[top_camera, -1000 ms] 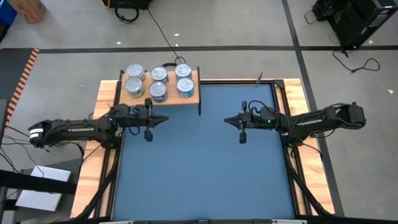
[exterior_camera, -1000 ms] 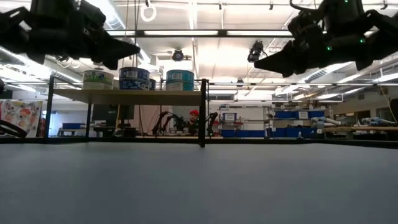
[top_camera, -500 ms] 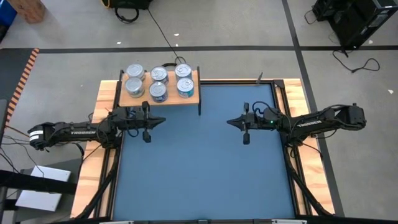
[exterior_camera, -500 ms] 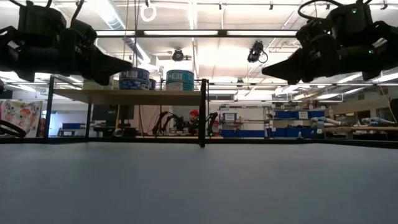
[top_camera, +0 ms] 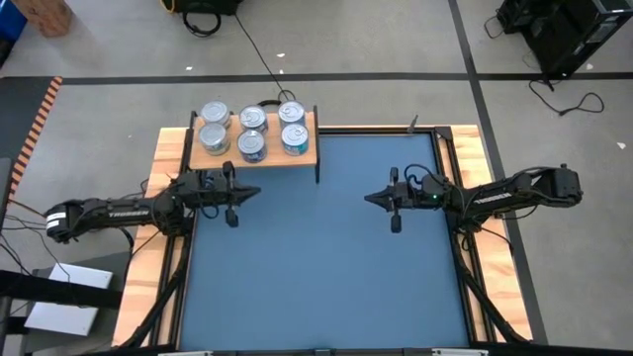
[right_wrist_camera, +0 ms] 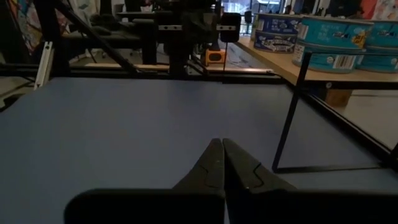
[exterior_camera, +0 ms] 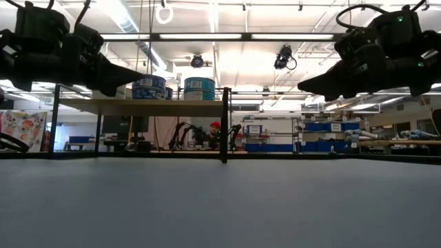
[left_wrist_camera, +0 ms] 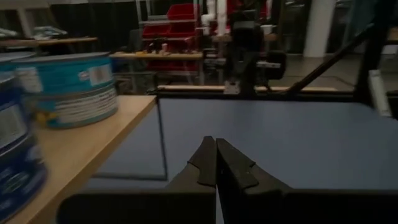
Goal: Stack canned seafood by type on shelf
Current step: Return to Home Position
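Several tins of canned seafood (top_camera: 252, 131) with silvery lids and bluish labels stand on the shelf (top_camera: 308, 150), a light wooden board on thin black legs at the table's far left. The low view shows the tins (exterior_camera: 198, 88) on top of the board (exterior_camera: 172, 107). My left gripper (top_camera: 259, 190) hovers shut just in front of the shelf, pointing level toward the table's right; in its wrist view (left_wrist_camera: 216, 143) nothing lies between the fingers. My right gripper (top_camera: 368, 199) hovers shut right of the table's middle, pointing toward the left, also with nothing in it (right_wrist_camera: 222, 144).
The blue tabletop (top_camera: 316, 277) stretches bare between and in front of both grippers. A black shelf leg (exterior_camera: 224, 124) stands at the shelf's right corner. Wooden frame boards (top_camera: 473, 148) border the table's left and right sides.
Both grippers, shut throughout, have sunk a little and drawn back, the left toward the table's left edge, the right toward the right edge. The tins and the shelf have stayed put.
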